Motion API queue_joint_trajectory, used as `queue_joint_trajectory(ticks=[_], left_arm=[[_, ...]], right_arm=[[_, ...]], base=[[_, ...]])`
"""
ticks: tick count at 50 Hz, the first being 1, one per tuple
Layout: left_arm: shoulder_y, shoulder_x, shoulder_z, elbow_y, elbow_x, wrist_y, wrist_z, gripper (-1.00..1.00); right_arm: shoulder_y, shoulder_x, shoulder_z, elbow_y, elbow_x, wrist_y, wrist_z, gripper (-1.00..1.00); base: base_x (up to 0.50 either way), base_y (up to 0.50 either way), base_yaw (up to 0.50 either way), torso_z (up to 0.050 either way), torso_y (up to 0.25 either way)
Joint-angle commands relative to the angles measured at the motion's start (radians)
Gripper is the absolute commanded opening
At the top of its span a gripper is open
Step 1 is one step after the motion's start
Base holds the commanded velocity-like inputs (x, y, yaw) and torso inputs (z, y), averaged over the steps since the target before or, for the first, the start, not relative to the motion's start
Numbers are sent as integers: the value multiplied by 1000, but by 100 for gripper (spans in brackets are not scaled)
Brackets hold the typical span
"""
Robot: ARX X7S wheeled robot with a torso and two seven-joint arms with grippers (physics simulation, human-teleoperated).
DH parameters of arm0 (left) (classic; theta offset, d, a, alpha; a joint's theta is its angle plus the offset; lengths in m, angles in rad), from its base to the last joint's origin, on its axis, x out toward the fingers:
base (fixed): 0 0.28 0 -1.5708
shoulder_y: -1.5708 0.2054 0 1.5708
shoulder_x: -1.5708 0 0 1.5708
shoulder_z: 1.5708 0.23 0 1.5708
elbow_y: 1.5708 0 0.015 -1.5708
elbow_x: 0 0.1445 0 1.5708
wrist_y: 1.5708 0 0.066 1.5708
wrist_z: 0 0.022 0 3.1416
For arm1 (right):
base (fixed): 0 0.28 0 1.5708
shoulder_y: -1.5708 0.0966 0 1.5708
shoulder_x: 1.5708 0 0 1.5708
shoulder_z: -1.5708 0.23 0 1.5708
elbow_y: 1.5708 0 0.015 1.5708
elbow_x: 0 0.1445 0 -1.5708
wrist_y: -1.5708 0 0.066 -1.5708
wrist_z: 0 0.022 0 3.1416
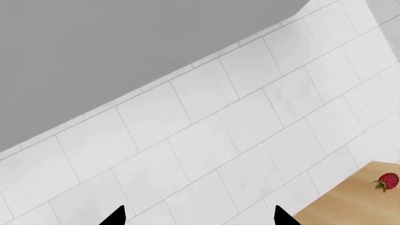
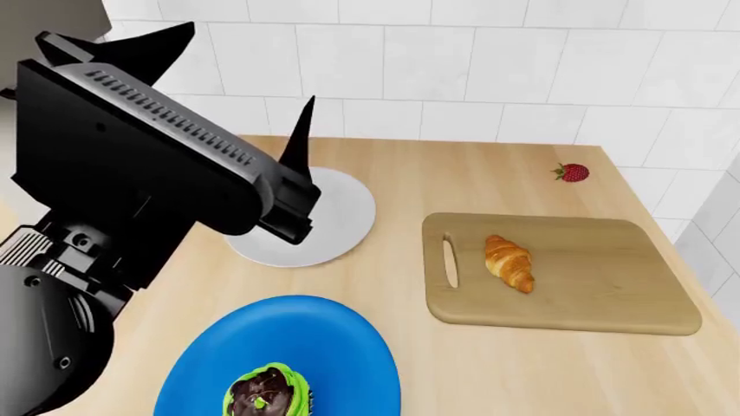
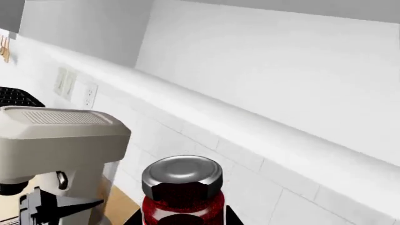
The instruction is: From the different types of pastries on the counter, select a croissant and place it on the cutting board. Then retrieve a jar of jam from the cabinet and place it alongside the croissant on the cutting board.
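Note:
The golden croissant lies on the tan cutting board, close to its slot handle. A jar of jam, dark red with a grey lid, stands upright between the black fingers of my right gripper, which is shut on it in front of the tiled wall. That gripper is out of the head view. My left gripper is raised over the counter's back left, open and empty; the left wrist view shows its gripper facing wall tiles. The cupcake sits on a blue plate.
A round grey plate lies partly under the left arm. A small red strawberry rests on the counter behind the board, and the strawberry also shows from the left wrist. A beige coffee machine stands beside the jar. A grey cabinet underside hangs overhead.

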State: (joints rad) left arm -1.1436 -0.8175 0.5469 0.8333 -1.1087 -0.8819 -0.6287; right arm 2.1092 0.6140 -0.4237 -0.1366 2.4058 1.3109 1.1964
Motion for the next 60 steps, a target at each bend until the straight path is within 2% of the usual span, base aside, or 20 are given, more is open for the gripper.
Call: queue_joint_trajectory(ticks=[1, 24, 39, 60], left_arm=[[4, -2, 3, 0, 3, 5, -1, 100], [15, -3, 14, -6, 20, 18, 6, 100], [19, -4, 19, -8, 25, 24, 7, 100], [19, -10, 19, -6, 20, 28, 4, 100]], right_arm=[[-127, 77, -34, -47, 15, -29, 41, -100], [-348, 201, -36, -44, -86, -17, 16, -100], [-377, 196, -40, 4, -221, 41, -38, -100], [-504, 184, -30, -8, -436, 43, -118, -100]], base=[[0, 0, 0, 15, 20], [0, 0, 0, 0, 0], [0, 0, 0, 0, 0], [0, 0, 0, 0, 1]])
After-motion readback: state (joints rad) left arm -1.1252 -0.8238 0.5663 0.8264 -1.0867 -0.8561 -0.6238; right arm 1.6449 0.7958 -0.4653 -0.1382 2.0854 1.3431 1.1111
